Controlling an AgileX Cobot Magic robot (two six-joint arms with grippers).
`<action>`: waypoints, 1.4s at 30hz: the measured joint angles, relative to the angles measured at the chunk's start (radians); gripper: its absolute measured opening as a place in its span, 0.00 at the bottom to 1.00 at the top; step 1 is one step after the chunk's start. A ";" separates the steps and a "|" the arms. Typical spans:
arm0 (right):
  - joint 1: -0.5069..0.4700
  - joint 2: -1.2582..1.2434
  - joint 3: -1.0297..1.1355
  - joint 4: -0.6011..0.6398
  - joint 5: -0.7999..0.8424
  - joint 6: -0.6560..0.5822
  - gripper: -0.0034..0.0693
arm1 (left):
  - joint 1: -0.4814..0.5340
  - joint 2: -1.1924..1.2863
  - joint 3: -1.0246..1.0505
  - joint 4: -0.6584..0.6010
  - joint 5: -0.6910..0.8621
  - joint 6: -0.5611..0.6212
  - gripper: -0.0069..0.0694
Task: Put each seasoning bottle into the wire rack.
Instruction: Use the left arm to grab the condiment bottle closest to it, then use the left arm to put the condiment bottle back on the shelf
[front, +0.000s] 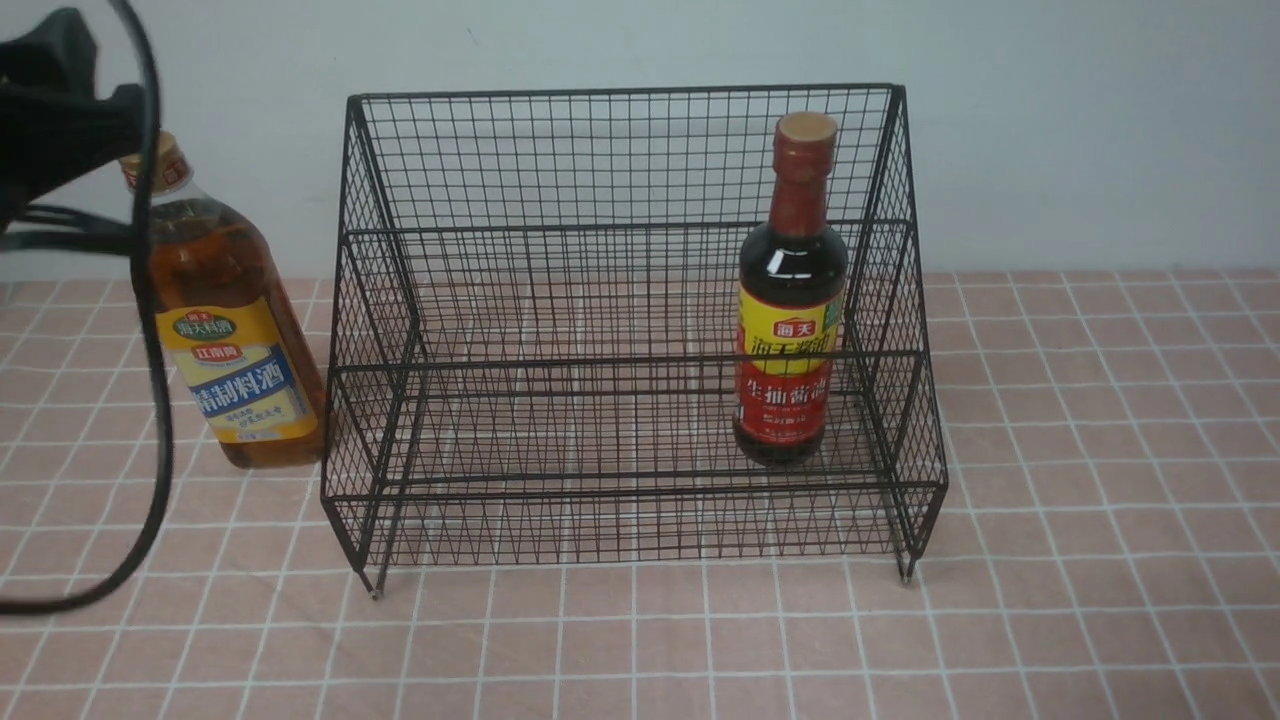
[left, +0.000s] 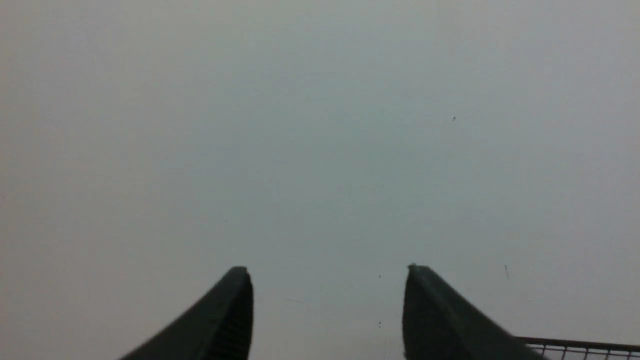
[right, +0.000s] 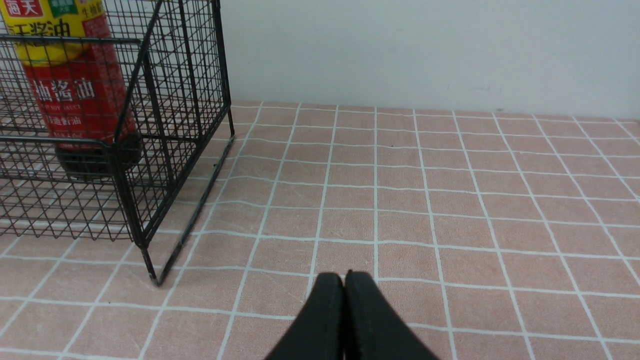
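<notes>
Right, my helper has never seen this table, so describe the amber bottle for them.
Find the black wire rack. Just left of it on the tiled surface stands the amber bottle, gold-capped. Unlike the dark, red-necked bottle, it's outside the rack.

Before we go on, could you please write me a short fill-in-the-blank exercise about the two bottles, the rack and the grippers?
The dark soy-sauce bottle stands ____ the wire rack.
The amber bottle is on the robot's ____ side of the rack.
The right gripper has its fingertips ____ together.
The left gripper stands ____, holding nothing.

Missing words, in order: inside; left; closed; open.
</notes>
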 joint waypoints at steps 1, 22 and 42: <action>0.000 0.000 0.000 0.000 0.000 0.000 0.03 | 0.000 0.023 -0.018 -0.004 0.000 0.005 0.69; 0.000 0.000 0.000 0.000 0.000 0.000 0.03 | 0.028 0.369 -0.124 -0.101 -0.019 0.009 0.87; 0.000 0.000 0.000 0.000 0.000 0.000 0.03 | 0.028 0.290 -0.286 -0.080 0.235 0.213 0.49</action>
